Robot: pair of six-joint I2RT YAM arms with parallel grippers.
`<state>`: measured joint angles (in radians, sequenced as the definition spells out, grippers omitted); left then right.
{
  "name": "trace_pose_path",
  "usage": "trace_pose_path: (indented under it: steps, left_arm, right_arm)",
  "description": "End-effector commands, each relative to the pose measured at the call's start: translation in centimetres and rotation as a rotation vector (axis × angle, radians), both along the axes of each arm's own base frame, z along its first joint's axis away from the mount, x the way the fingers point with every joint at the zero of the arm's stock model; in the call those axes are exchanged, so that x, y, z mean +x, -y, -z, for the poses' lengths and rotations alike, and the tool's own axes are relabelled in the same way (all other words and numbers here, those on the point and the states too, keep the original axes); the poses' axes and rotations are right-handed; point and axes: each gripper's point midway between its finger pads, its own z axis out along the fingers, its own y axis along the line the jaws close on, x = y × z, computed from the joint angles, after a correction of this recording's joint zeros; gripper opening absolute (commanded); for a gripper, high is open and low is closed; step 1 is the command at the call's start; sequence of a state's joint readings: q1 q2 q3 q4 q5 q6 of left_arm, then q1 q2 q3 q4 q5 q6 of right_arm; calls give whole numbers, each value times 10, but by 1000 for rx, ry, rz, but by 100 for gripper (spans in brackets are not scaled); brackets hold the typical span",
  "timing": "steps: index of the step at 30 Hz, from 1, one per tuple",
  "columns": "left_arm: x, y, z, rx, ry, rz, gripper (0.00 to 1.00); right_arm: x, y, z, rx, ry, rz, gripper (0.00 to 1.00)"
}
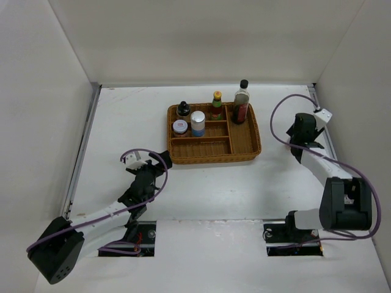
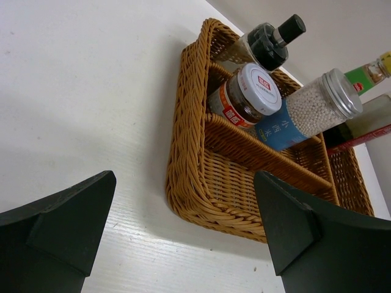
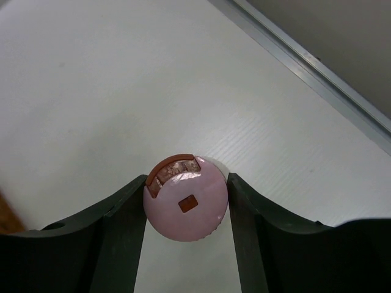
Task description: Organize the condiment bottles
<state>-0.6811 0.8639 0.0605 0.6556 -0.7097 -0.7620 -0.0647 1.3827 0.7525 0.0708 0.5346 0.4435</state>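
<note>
Pink-lidded shaker (image 3: 186,210) gripped at lid by right claw (image 3: 186,183). Left claw (image 2: 183,183) released, spread wide, pointed at wicker tray (image 2: 192,146) corner on table (image 2: 91,91).

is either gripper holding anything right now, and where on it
The right gripper has the pink-lidded shaker, fingers pressed on opposite sides of its lid. The left gripper is open and empty.

Five bottles stand upright in the brown tray (image 1: 214,160): a tall dark bottle (image 1: 242,104), a yellow-capped bottle (image 1: 217,105), a squat black-capped bottle (image 1: 183,110), a white-lidded jar (image 1: 179,127) and a blue-white cylinder (image 1: 198,124). The pink-lidded shaker (image 3: 186,206) is held above the white desk (image 3: 91,91).
</note>
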Motion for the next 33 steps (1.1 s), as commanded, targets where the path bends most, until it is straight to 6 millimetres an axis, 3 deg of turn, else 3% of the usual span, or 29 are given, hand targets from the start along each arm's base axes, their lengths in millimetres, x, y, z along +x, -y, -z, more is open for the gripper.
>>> trace_pose_path:
  steps: [1,8,11,15,19,24,29,33]
  left_arm:
    - [-1,-5,-2,-19,27,-18,100]
    - [0,1,-2,-15,25,4,100]
    - [1,5,-2,-15,26,18,100]
    - [2,2,-3,-15,33,12,100]
    - [2,3,-5,-28,48,18,100]
    - [2,2,-6,-32,55,31,100]
    - [5,8,-2,4,34,67,100]
    - [8,8,0,26,16,67,100]
  right_arm:
    - [13,-38,-70,-27,203,-88,44]
    - [21,-177,-138,48,366,-432,45]
    - [30,-236,-150,75,382,-549,46]
    - [47,-293,-149,102,391,-674,47]
    - [64,-324,-135,108,368,-720,47]
    - [80,-340,-106,91,309,-733,47]
    - [77,-359,-71,60,233,-767,50]
    - [73,-369,-48,45,186,-780,62]
